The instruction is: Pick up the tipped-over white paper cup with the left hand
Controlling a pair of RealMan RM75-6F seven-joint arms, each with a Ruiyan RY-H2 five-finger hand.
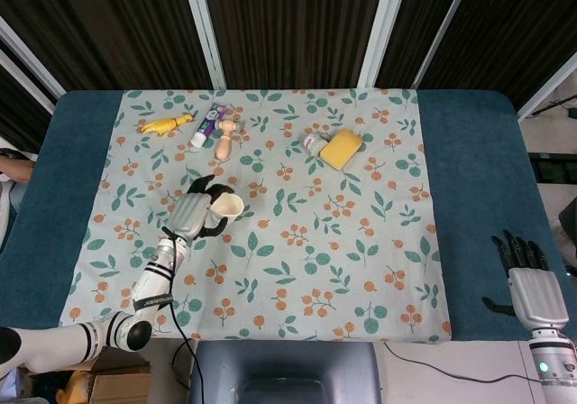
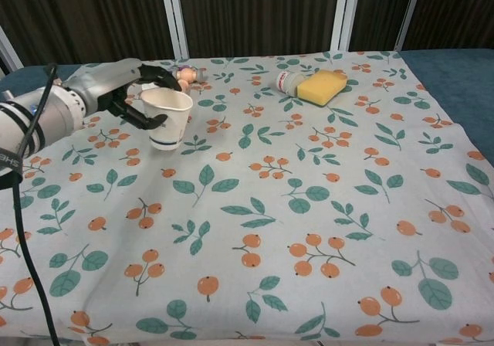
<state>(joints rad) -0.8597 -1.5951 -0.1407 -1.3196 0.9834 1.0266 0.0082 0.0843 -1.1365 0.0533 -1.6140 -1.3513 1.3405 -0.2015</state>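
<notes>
Left hand (image 2: pixel 127 91), upper left of frame, grips the white paper cup (image 2: pixel 167 119) upright above the cloth (image 2: pixel 309 207); right hand (image 1: pixel 534 287), lower right, fingers spread, empty.

From my chest view the left hand (image 2: pixel 127 91) hides the back of the white paper cup (image 2: pixel 167 119), the right forearm is cut at the head view's bottom edge, and the small bottle's (image 1: pixel 313 142) label is unreadable.
</notes>
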